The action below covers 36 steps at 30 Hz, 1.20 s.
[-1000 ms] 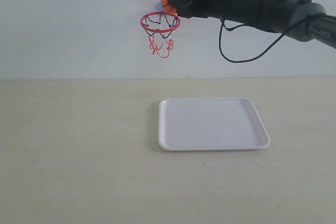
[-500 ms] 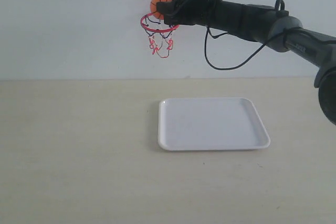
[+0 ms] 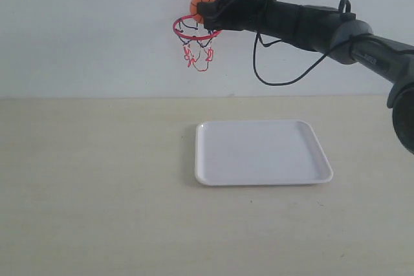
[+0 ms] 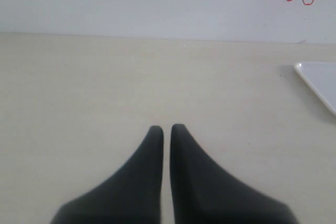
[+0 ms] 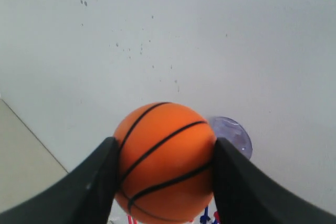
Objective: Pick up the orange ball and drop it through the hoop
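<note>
Release stage of the drop: the right gripper [image 5: 164,153], at the end of a black arm reaching in from the right, is clamped on the small glossy orange ball with black seams [image 5: 165,161], one dark finger on each side. In the exterior view the ball hangs just above the miniature hoop with red ring and black-and-red string net [image 3: 196,37], slightly right of the ring's centre. The hoop's round bluish suction cup [image 5: 233,135] shows just behind the ball on the pale wall [image 3: 84,30]. Pick-up and carry appear done. The next move calls for centring the ball over the ring, then parting the fingers, since an off-centre release could strike the rim. Below lie a white rectangular tray [image 3: 262,152] and the beige table [image 3: 97,192]. The left gripper [image 4: 166,129] rests low, fingers together and empty.
</note>
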Each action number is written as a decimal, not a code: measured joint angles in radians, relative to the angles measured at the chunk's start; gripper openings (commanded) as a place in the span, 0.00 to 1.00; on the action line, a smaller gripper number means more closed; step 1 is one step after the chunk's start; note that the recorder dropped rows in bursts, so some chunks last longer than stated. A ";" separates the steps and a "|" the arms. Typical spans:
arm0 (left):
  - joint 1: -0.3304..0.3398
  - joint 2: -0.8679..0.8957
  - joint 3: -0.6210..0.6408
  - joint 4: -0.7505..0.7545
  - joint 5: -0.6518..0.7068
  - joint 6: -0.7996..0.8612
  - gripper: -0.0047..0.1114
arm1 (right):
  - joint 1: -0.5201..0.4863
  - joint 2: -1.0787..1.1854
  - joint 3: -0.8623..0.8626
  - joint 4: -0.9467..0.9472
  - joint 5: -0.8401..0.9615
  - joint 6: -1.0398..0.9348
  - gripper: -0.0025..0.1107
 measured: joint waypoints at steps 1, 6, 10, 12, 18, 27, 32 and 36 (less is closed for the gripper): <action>0.000 0.000 0.000 0.000 0.000 0.000 0.08 | 0.000 0.000 0.000 0.000 -0.005 0.000 0.12; 0.000 0.000 0.000 0.000 0.000 0.000 0.08 | 0.000 0.000 0.000 0.000 -0.059 0.012 0.41; 0.000 0.000 0.000 0.000 0.000 0.000 0.08 | 0.000 0.000 0.000 0.002 -0.117 0.026 0.53; 0.000 0.000 0.000 0.000 0.000 0.000 0.08 | 0.000 0.000 0.000 0.002 -0.132 0.029 0.52; 0.000 0.000 0.000 0.000 0.000 0.000 0.08 | 0.000 0.000 0.000 0.002 -0.141 0.041 0.52; 0.000 0.000 0.000 0.000 0.000 0.000 0.08 | 0.000 0.000 0.000 0.002 -0.075 0.043 0.52; 0.000 0.000 0.000 0.000 0.000 0.000 0.08 | 0.000 0.000 0.000 0.002 -0.064 0.058 0.62; 0.000 0.000 0.000 0.000 0.000 0.000 0.08 | 0.000 0.000 0.000 0.002 -0.064 0.069 0.67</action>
